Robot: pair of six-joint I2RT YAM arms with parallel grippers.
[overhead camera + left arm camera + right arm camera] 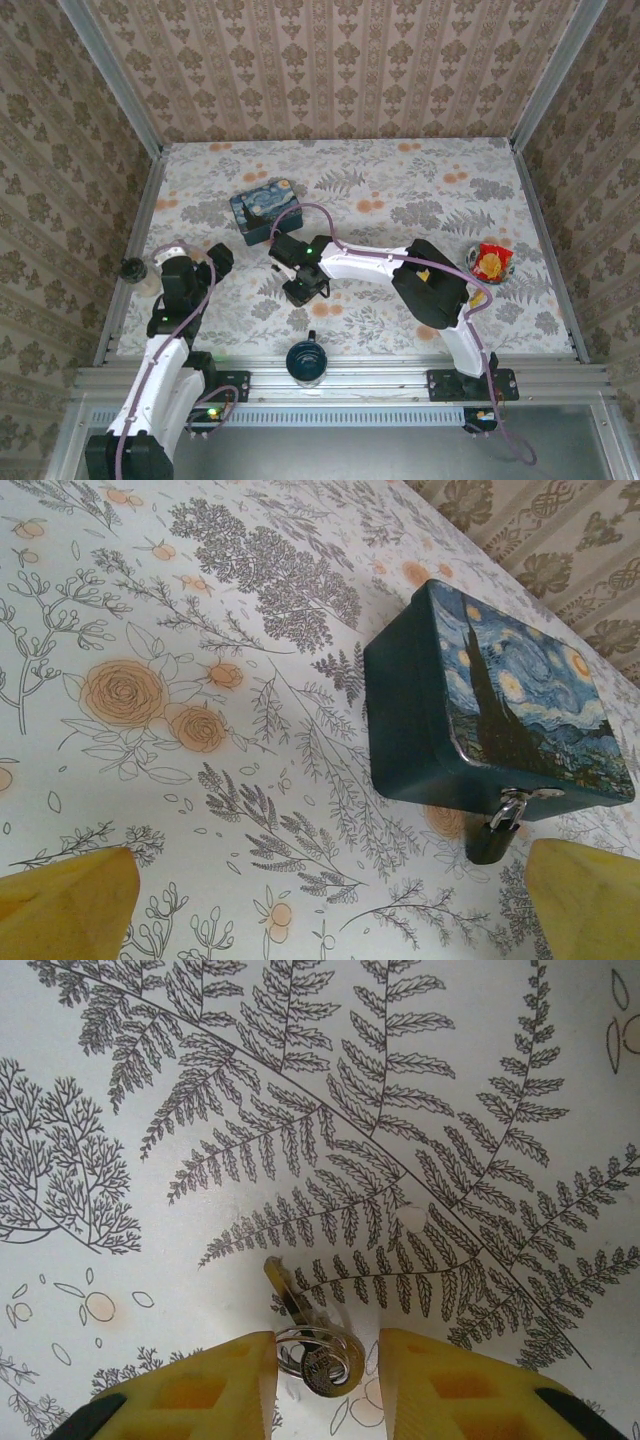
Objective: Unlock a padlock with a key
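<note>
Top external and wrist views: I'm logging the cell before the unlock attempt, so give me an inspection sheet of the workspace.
Surface: floral-print table.
Job's things: padlock hangs at the hasp of the blue box; key on its ring lies on the table.
Clutter: dark mug at near edge; red packet at right; small black object at left edge.
Grippers: left gripper open, facing the box; right gripper open, straddling the key.
Cables: purple cables, looped loosely.
Surroundings: patterned walls, metal frame.

Shiny metal key (288, 1295), glossy box (500, 710)
</note>
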